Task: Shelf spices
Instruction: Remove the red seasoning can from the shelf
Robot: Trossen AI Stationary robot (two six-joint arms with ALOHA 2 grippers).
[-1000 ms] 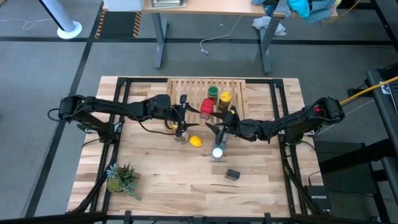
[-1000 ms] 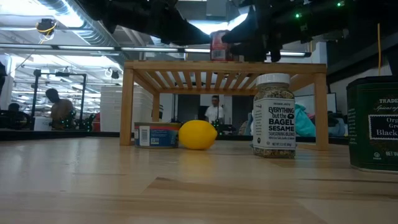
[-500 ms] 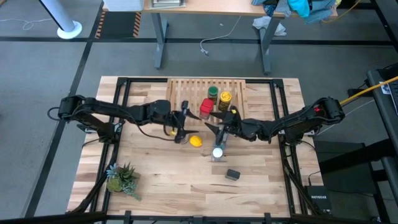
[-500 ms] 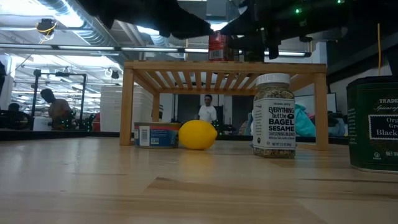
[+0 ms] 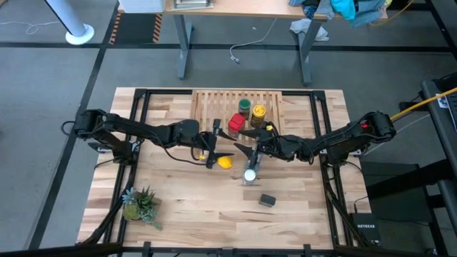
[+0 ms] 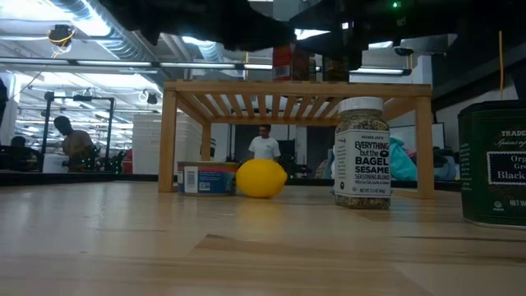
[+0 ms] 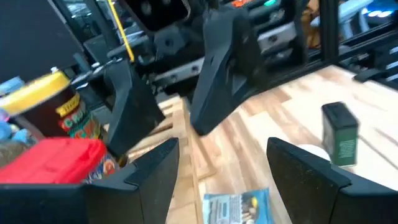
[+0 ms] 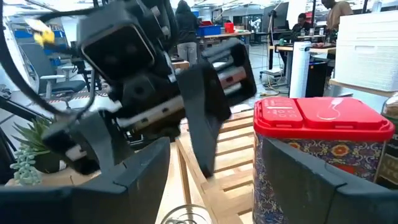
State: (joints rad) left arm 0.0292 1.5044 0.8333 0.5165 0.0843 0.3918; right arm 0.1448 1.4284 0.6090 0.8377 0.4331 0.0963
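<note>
The light-wood shelf [image 5: 214, 106] stands at the table's far middle. On its slats stand the red tin [image 5: 237, 123], the green-lidded jar [image 5: 244, 106] and the yellow-lidded jar [image 5: 258, 112]. The white-lidded jar [image 5: 249, 175] and the dark grey tin [image 5: 267, 201] stand on the tabletop nearer the front. My left gripper [image 5: 216, 145] and my right gripper [image 5: 247, 141] face each other just in front of the shelf, above the table, both open with nothing between their fingers. The red tin [image 8: 323, 137] stands just beyond my right gripper [image 8: 211, 180].
A lemon [image 5: 225, 162] lies under the grippers, beside a blue-labelled round tin [image 6: 205, 178] in front of the shelf. A small potted plant [image 5: 139, 203] stands at the near left. There is bare tabletop at the near middle and far right.
My left gripper has moved toward the table's front edge, closer to my right gripper, staying open. The jars and tins have kept their places.
</note>
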